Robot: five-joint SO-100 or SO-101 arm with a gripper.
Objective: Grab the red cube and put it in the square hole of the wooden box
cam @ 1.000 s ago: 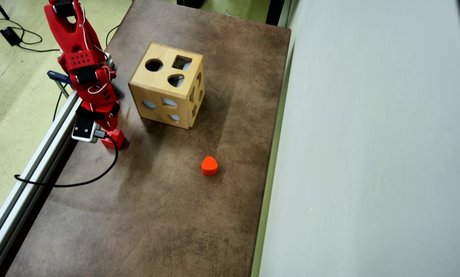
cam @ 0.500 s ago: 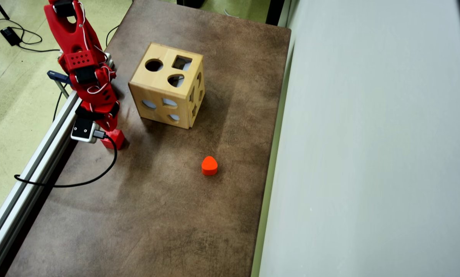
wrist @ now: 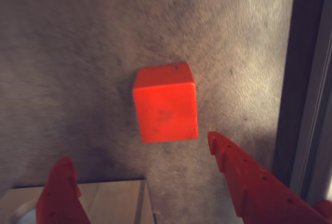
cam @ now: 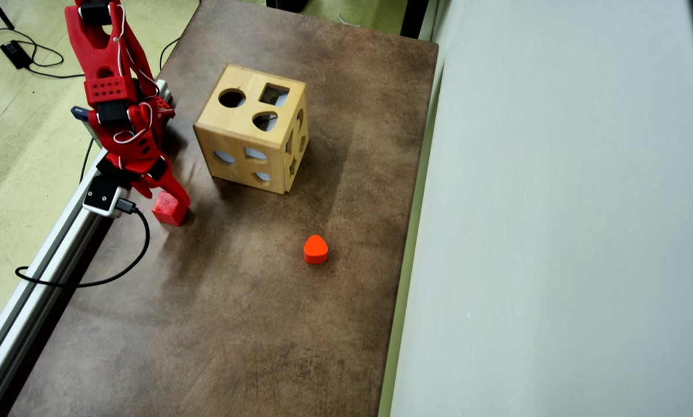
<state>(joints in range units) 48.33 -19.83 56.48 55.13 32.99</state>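
Counting the pieces on the brown bench (cam: 254, 324): one red cube (cam: 168, 208), one orange-red rounded block (cam: 315, 249) and one wooden box (cam: 252, 128). The box top carries three cutouts, a round one, a teardrop one and the square hole (cam: 274, 94); more cutouts pierce its side faces. What lies inside the box cannot be made out.

Compared with half a second ago, the arm has shifted toward the left edge in the overhead view, and the cube, earlier partly covered by it, now shows almost whole. The cube, box and rounded block have kept their places.

Seen from the wrist, the fingers (wrist: 142, 159) are spread apart and empty, with the cube (wrist: 166, 105) resting on the bench just beyond their tips, touching neither. The cube sits near the bench's left edge, close to the box.
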